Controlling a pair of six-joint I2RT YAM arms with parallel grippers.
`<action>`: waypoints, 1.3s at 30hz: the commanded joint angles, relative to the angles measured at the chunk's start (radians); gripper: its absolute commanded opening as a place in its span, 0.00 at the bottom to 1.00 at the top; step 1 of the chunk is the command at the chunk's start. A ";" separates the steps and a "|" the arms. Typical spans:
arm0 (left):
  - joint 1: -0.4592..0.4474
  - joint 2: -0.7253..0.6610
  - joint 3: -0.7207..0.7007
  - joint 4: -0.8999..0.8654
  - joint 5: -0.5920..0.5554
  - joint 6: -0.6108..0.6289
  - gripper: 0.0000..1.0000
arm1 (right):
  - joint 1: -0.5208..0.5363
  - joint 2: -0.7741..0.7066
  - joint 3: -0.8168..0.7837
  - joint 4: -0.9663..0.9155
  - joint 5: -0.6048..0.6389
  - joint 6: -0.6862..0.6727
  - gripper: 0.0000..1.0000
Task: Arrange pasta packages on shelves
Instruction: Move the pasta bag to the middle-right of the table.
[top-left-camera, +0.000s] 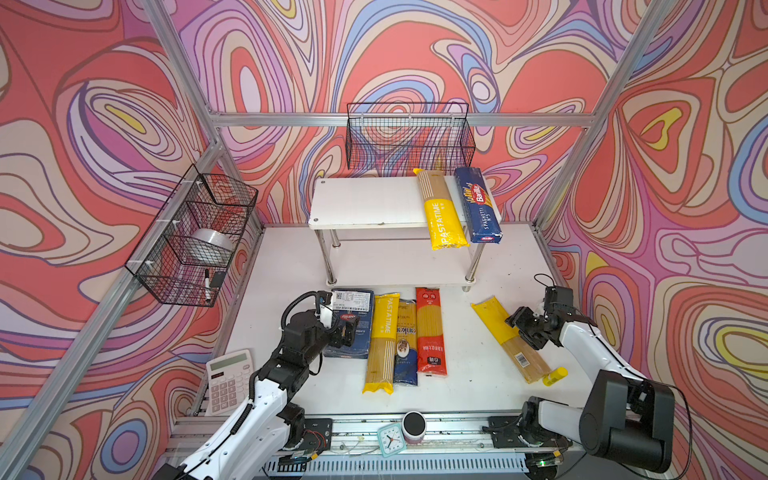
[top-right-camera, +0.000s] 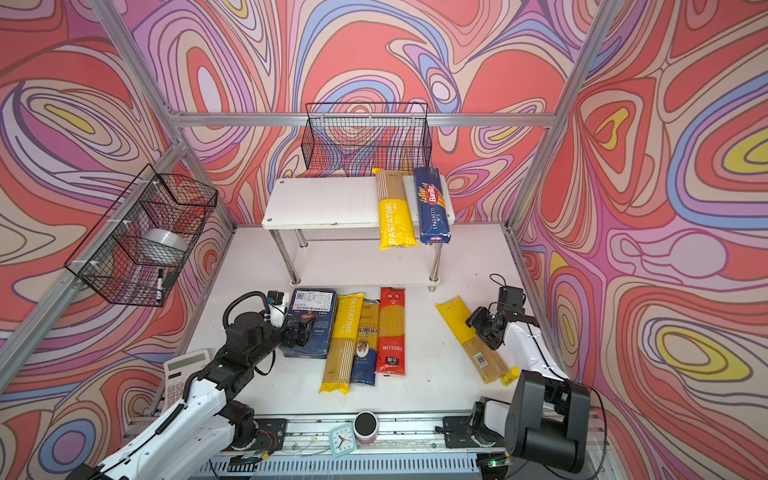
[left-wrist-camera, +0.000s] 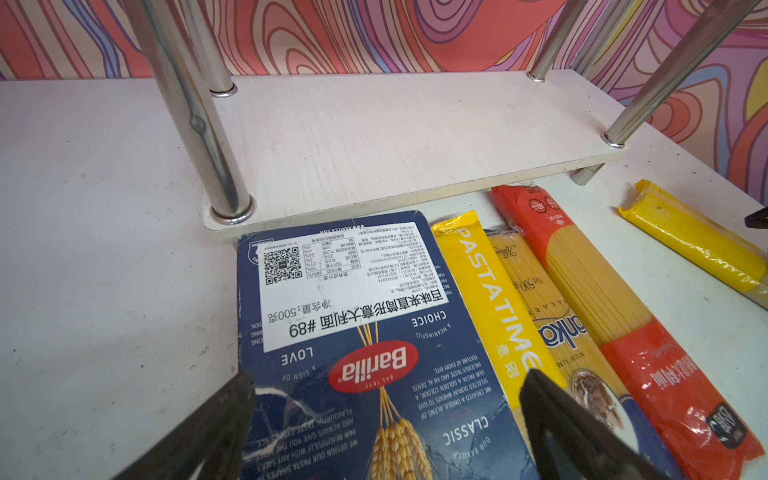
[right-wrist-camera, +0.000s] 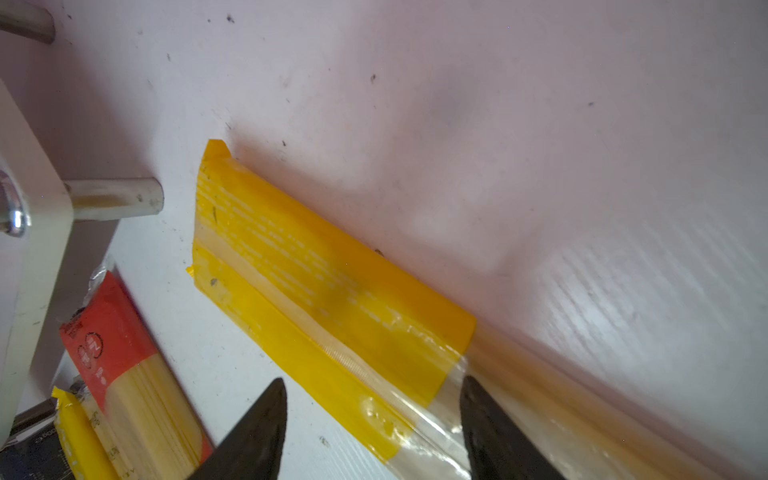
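The shelves (top-left-camera: 365, 203) are a white two-tier rack at the back. On its top board lie a yellow PASTATIME bag (top-left-camera: 442, 212) and a slim blue Barilla box (top-left-camera: 478, 205). On the table in front lie a wide Barilla box (left-wrist-camera: 374, 353), another yellow bag (top-left-camera: 384, 340), a dark blue bag (top-left-camera: 405, 349) and a red bag (top-left-camera: 430, 332). My left gripper (left-wrist-camera: 386, 382) is open just above the wide box. A third yellow bag (right-wrist-camera: 324, 291) lies slantwise at the right. My right gripper (right-wrist-camera: 374, 386) is open, its fingers either side of that bag's yellow half.
Black wire baskets hang on the back wall (top-left-camera: 409, 137) and the left wall (top-left-camera: 191, 237). A calculator (top-left-camera: 230, 380) lies by the left arm. A small clock (top-left-camera: 391, 440) and a dark-lidded jar (top-left-camera: 414, 426) stand at the front rail. A yellow stick (top-left-camera: 555, 376) lies by the right arm.
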 joint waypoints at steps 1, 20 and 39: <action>-0.005 -0.009 0.023 -0.015 -0.006 0.007 1.00 | 0.007 -0.009 0.029 -0.077 0.054 -0.007 0.68; -0.006 0.006 0.031 -0.016 -0.007 0.006 1.00 | 0.205 0.035 -0.010 -0.029 -0.003 0.100 0.69; -0.006 0.012 0.033 -0.016 -0.004 0.007 1.00 | 0.465 -0.046 0.179 -0.272 0.446 0.059 0.89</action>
